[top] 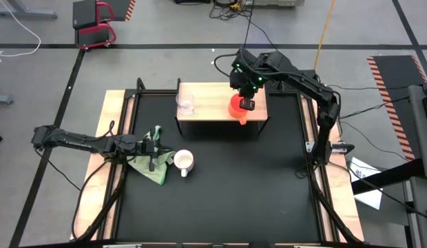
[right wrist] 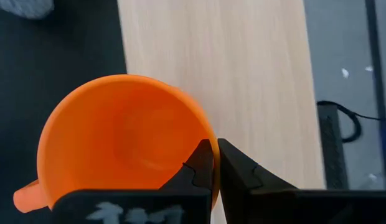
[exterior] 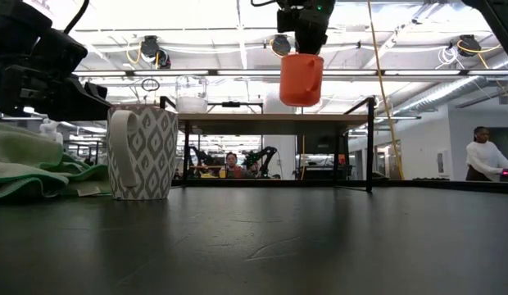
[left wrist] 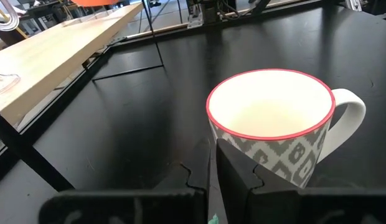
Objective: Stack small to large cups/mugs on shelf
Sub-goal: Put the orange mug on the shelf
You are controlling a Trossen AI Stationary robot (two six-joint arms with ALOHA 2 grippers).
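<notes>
High view puts the right gripper (top: 245,96) at upper centre of the frame, over the right half of the shelf (top: 213,109), with the orange mug (top: 239,107) hanging from it. Its jaws are pinching the mug's rim, one finger inside and one outside, as the right wrist view shows. In the low view the mug hangs clear above the shelf top (not yet resting on it).

The grip is on one thin edge only, so the mug could swing or slip out if the arm jolts. A release from this height would likely make it bounce or tip off the near edge.

The clear glass cup (top: 185,102) stands on the shelf's left half, well apart from the mug.

At lower left of the frame, the left gripper (top: 160,157) sits beside the white mug (top: 184,162) and over the green cloth (top: 149,164), its jaws pressed nearly together on nothing visible. A forward move could knock that mug over.
</notes>
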